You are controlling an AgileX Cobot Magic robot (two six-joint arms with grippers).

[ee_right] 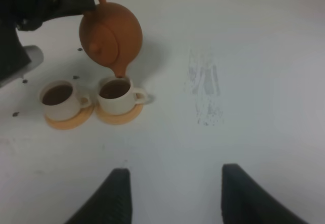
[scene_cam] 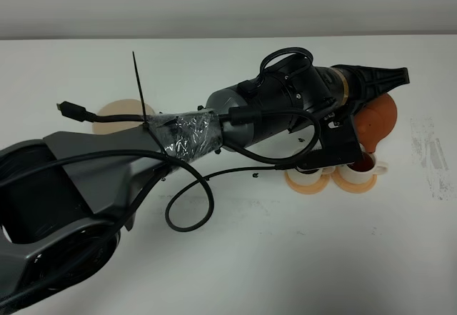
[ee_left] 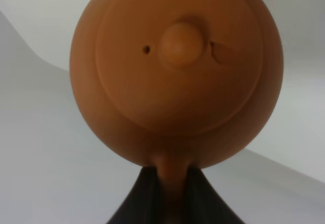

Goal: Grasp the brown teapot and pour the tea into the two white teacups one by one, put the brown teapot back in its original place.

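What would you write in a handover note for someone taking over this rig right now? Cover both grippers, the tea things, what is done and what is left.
Left gripper: shut on the handle of the brown teapot, which is tipped spout-down over the right-hand teacup of the exterior view.
Right gripper: open, empty, above the table.
Both cups sit on orange saucers; the other teacup holds tea.
Beige saucer: empty.
Done: first cup filled; second also holds tea.
Left: end the pour, level the pot, set it on the beige saucer, release.
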